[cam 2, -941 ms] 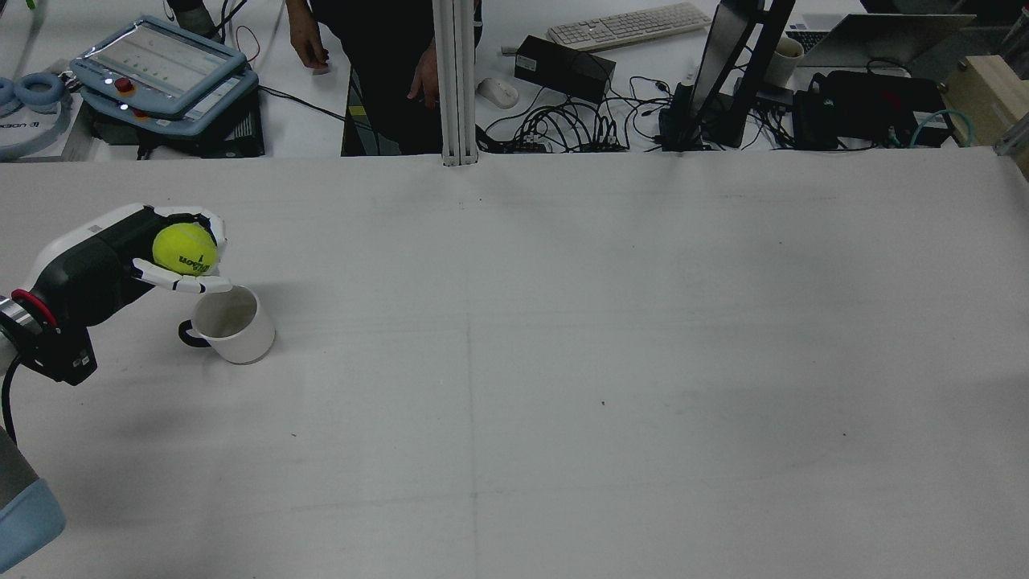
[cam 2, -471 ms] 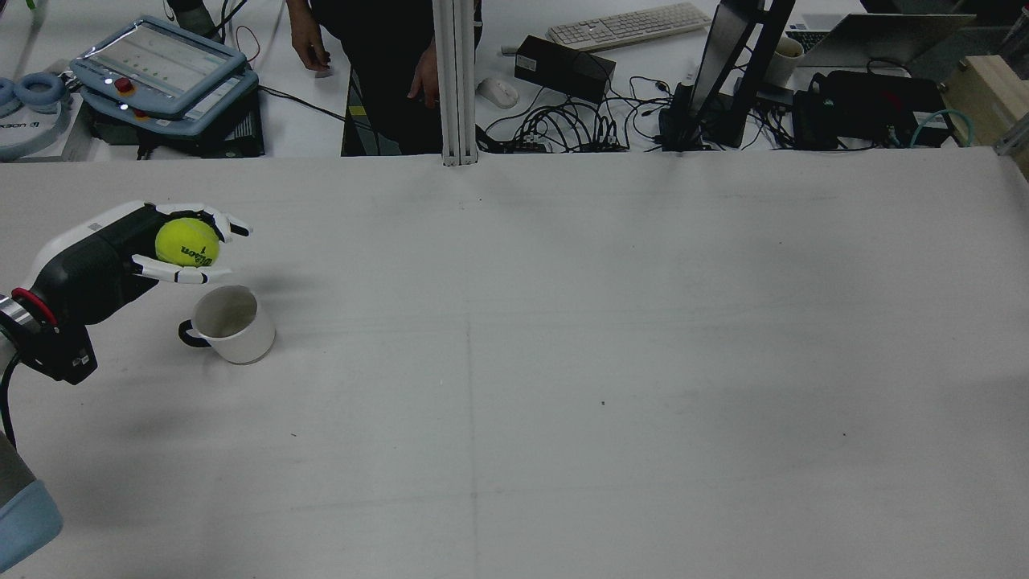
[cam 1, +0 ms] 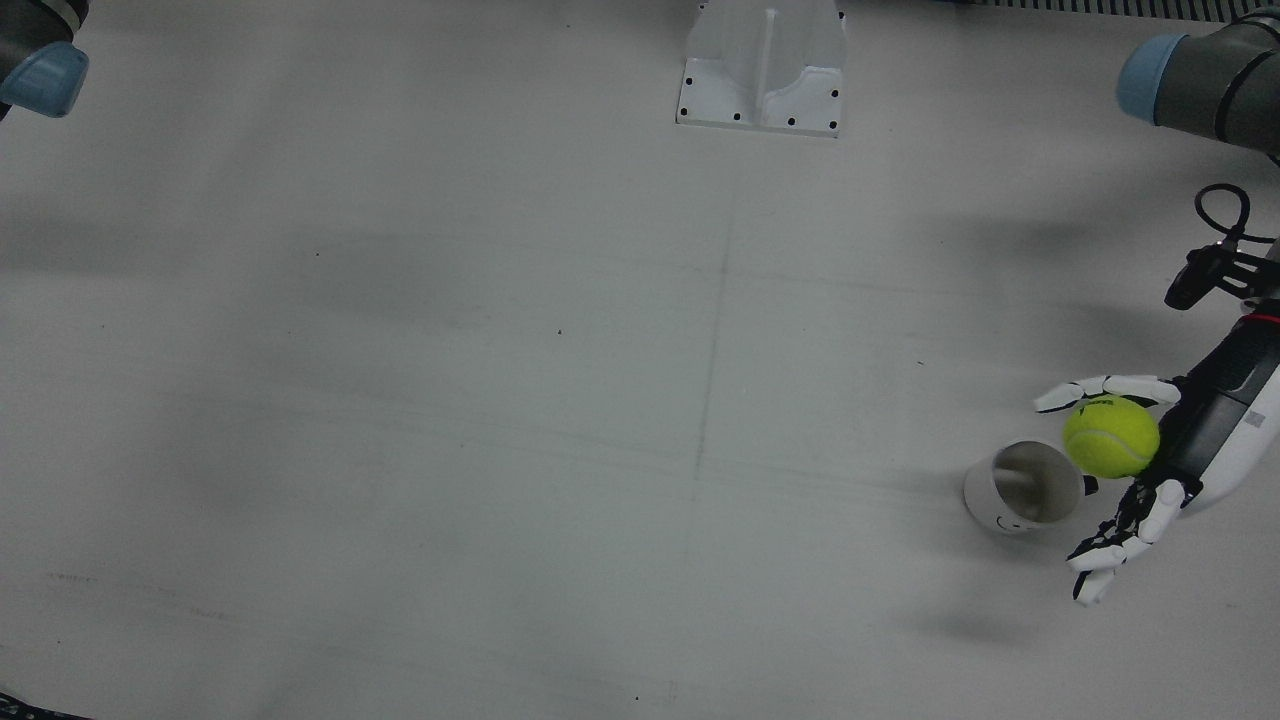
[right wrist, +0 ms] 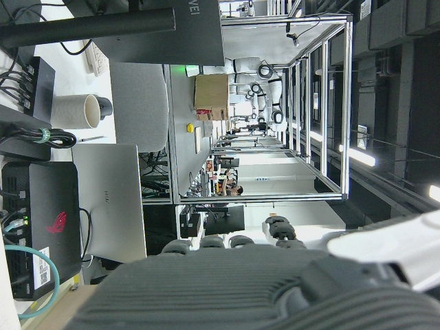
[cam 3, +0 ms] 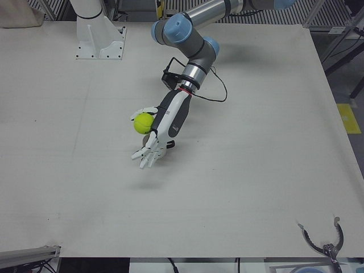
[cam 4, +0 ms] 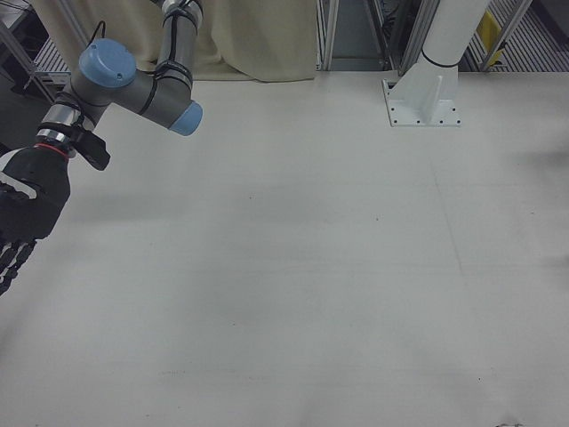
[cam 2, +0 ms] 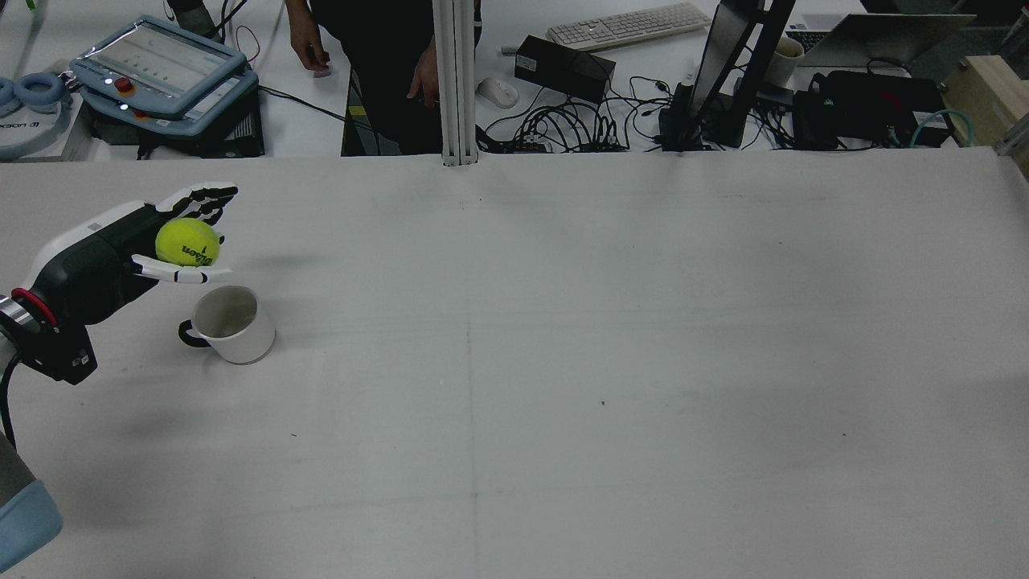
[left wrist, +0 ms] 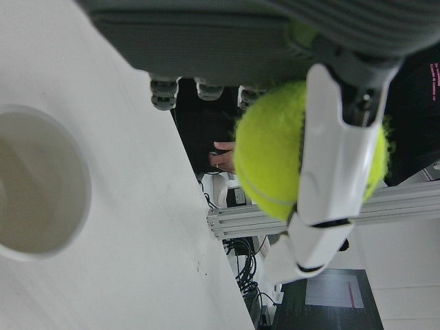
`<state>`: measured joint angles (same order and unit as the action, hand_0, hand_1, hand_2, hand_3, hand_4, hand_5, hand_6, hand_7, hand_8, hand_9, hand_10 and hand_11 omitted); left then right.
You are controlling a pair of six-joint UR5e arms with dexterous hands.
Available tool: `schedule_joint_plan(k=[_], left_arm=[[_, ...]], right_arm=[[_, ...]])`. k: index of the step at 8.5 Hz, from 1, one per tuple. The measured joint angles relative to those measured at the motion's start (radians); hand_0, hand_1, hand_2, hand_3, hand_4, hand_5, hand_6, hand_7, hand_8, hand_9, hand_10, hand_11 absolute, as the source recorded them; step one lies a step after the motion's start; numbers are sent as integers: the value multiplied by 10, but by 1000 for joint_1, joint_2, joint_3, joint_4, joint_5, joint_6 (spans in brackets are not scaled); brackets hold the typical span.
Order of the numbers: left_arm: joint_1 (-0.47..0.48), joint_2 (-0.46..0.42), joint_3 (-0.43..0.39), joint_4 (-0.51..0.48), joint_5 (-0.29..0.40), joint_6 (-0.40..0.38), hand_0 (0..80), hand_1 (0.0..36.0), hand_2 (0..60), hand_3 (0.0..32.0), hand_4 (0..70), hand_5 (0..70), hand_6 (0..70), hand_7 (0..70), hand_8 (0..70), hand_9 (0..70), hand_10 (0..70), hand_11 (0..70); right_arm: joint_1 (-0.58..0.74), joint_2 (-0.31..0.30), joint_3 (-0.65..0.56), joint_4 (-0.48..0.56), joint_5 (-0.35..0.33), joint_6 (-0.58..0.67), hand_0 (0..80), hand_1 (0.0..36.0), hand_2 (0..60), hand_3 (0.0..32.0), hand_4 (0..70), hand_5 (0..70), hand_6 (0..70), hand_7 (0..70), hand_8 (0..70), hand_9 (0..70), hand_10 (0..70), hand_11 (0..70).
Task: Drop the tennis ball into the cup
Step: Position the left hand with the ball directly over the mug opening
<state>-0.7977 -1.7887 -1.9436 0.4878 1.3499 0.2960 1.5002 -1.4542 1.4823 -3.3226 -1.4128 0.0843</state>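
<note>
A yellow-green tennis ball (cam 2: 187,242) lies in my left hand (cam 2: 96,261), against the palm and the thumb. The other fingers (cam 2: 201,197) are spread away from it. In the front view the ball (cam 1: 1110,437) hangs just beside the rim of the white cup (cam 1: 1025,487), with the hand (cam 1: 1205,425) behind it. The cup (cam 2: 229,322) stands upright and empty, its dark handle towards the arm. The left hand view shows the ball (left wrist: 275,148) under the thumb and the cup's mouth (left wrist: 34,185) below. My right hand (cam 4: 22,209) is at the right-front view's left edge, fingers straight, holding nothing.
The white pedestal base (cam 1: 762,65) stands at the table's robot side. Beyond the table's far edge are a teach pendant (cam 2: 161,72), cables (cam 2: 563,129) and a person (cam 2: 378,48). The left arm (cam 3: 190,34) reaches across the table's left half.
My left hand's fingers have opened away from the ball, swinging up and back. The ball has stayed against the palm and thumb. The cup has not moved.
</note>
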Motion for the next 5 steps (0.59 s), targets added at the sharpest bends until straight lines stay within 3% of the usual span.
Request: schedule_joint_plan(k=[1,2,3,4,5], left_arm=[[0,0,0,0,0,0,613,360,600,60,0,198,32,75,8,24,30,88],[0,0,0,0,0,0,610,360,600,54,0,301,31,73,7,22,29,87],[0,0,0,0,1,0,611,360,600,36,0,560,23,77,4,19,28,86],[-1,0,0,0,0,0,607,360,600,88,0,109,102,64,18,17,28,85],[-1,1,0,-1,0,0,605,360,600,72,0,311,175,58,31,14,27,83]], right_arm=[[0,0,0,0,0,0,0,0,0,0,0,0,0,0,0,0,0,0],[0,0,0,0,0,0,0,0,0,0,0,0,0,0,0,0,0,0],[0,0,0,0,0,0,0,0,0,0,0,0,0,0,0,0,0,0],[0,0,0,0,0,0,0,0,0,0,0,0,0,0,0,0,0,0],[0,0,0,0,0,0,0,0,0,0,0,0,0,0,0,0,0,0]])
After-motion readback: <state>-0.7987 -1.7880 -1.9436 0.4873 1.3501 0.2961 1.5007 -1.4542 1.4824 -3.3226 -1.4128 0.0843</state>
